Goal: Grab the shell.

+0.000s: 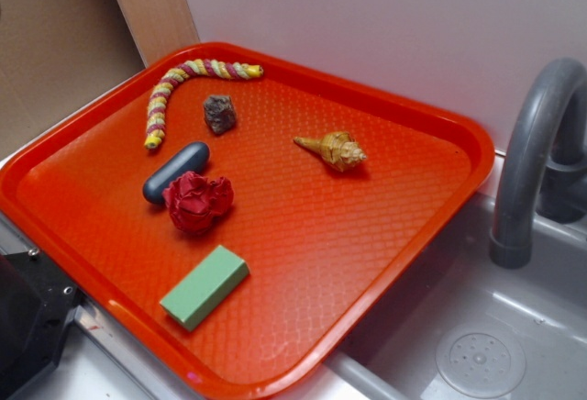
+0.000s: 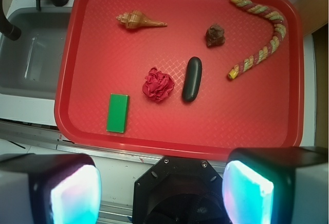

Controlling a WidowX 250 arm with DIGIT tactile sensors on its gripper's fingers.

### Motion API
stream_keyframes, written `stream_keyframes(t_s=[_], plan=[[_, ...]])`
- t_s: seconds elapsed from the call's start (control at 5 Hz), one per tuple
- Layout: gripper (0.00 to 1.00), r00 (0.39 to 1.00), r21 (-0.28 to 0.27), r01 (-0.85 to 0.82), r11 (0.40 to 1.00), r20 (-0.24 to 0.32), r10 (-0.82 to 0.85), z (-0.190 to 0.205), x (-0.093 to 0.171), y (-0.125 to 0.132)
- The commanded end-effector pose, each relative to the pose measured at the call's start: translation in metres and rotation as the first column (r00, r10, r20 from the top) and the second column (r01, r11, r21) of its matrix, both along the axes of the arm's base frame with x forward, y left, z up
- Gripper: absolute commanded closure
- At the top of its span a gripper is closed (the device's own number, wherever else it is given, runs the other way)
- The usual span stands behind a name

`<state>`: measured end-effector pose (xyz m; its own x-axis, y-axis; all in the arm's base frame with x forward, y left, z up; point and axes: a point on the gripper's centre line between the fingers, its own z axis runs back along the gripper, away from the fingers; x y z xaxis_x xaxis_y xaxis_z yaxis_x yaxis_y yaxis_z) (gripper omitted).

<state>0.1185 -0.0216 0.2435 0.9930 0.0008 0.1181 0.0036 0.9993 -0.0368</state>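
A red plastic tray with a textured surface (image 1: 431,198) sits beside a grey sink basin (image 1: 477,327) with a curved grey faucet (image 1: 532,143). On the tray lies a small tan-golden spiral conch shell (image 1: 333,150), on its side in the part of the tray nearest the faucet, its pointed tip aimed toward the middle of the tray. Bare tray surrounds the shell on every side, and nothing touches or covers it.

Well apart from the shell, a small grey-brown rock lump (image 1: 219,113) sits near a yellow-and-red striped twisted rope (image 1: 188,93) that curves along the far corner. A dark blue-grey oblong capsule-shaped object (image 1: 174,172) lies just beside a crumpled red paper ball (image 1: 197,202); in the exterior view they appear to touch. A flat green rectangular block (image 1: 204,286) lies alone nearer the tray's front edge.

In the wrist view the robot's hand (image 2: 162,190) hangs off the tray, beyond its front edge and above the pale tabletop (image 2: 118,165), far from the shell. Its two glowing fingertips (image 2: 247,190) stand wide apart, released, with nothing between them
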Motion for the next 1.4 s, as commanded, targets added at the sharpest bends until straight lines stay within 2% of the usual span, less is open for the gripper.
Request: stream_keyframes(t_s=[0.0, 0.2, 0.4, 0.6, 0.8, 1.0, 1.2], plan=[[0.0, 1.0, 0.0, 0.0, 1.0, 0.0, 0.0, 0.0, 0.0, 0.0], [0.0, 0.998, -0.016, 0.063, 0.998, 0.023, -0.062, -0.001, 0.049, -0.001], [0.0, 0.983, 0.043, 0.154, 0.987, 0.095, -0.157, 0.003, 0.087, -0.002], [0.0, 0.931, 0.166, 0.334, 0.928, 0.094, -0.352, 0.002, 0.124, 0.0], [0.0, 0.813, 0.301, 0.564, 0.769, -0.034, -0.582, -0.018, 0.154, 0.002], [0.0, 0.643, 0.354, 0.735, 0.579, -0.093, -0.76, -0.045, 0.169, -0.009], [0.0, 0.464, 0.277, 0.864, 0.42, -0.115, -0.878, -0.081, 0.18, -0.028]])
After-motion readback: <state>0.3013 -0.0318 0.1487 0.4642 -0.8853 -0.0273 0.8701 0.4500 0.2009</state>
